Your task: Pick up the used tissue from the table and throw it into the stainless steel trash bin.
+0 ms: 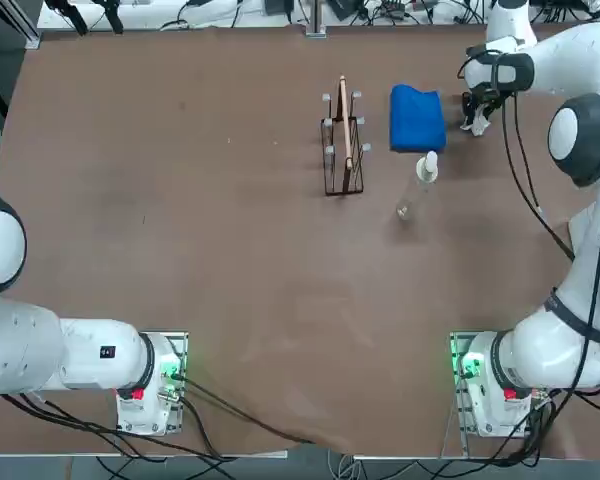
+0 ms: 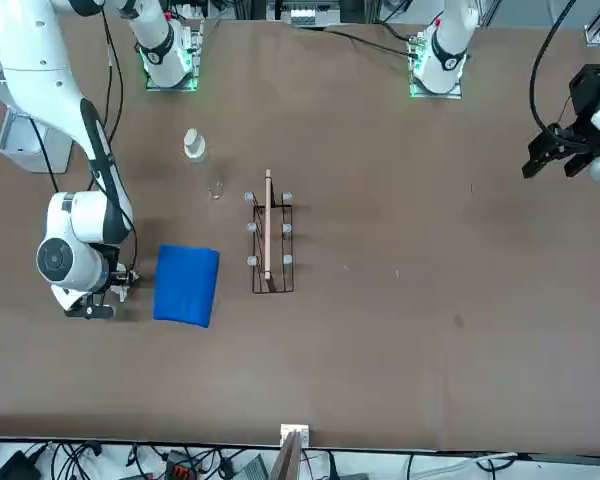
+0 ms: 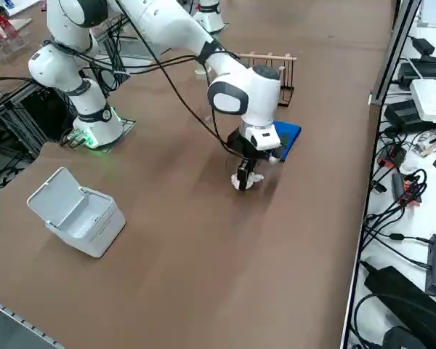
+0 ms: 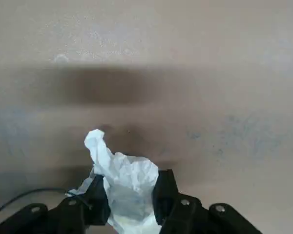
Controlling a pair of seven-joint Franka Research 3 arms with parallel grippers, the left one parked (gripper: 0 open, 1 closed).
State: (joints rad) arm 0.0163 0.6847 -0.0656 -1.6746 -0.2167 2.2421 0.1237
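once the right gripper (image 4: 133,199) has closed on the used tissue (image 4: 128,178) over the table (image 3: 196,291), just right of the blue cloth (image 1: 417,118), carry back toward the robot's base and farther right, to the open-lidded trash bin (image 3: 94,227), well apart.

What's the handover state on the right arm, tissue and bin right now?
Right gripper: over the table's far right part, beyond the blue cloth's right edge, fingers closing on the tissue, which bulges out between them.
Bin: on the table at the robot's right side, lid open; it looks whitish-grey.
Also out: blue cloth, small clear bottle, wire rack.
Under way: grasping the tissue.
Left: carry it to the bin, release it inside.
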